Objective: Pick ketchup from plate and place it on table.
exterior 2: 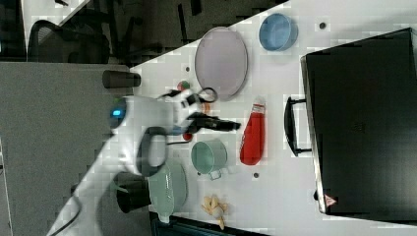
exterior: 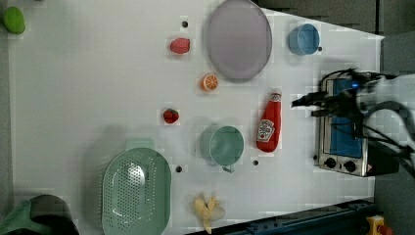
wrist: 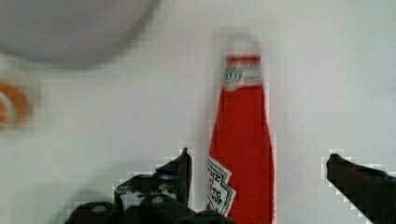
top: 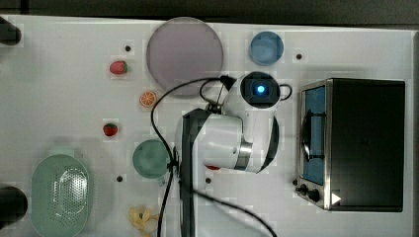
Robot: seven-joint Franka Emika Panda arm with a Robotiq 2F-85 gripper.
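Note:
The ketchup (exterior: 269, 125) is a red bottle with a white cap, lying flat on the white table (exterior: 88, 88), off the plate. Its cap points toward the grey-mauve plate (exterior: 239, 39), which has nothing on it. In the wrist view my gripper (wrist: 259, 157) is open, one dark finger on each side of the ketchup (wrist: 243, 140), with gaps between the fingers and the bottle. In the right view the gripper (exterior 2: 236, 126) hangs beside the ketchup (exterior 2: 253, 132). In the top view the arm covers all but a red sliver of ketchup (top: 213, 168).
A toaster oven (top: 356, 143) stands at the top view's right. A blue bowl (top: 267, 48) is beside the plate (top: 185, 52). A green cup (top: 150, 158), a green colander (top: 60, 192), two strawberries (top: 118, 67), an orange slice (top: 147, 98) and a yellow item (top: 143, 219) lie around.

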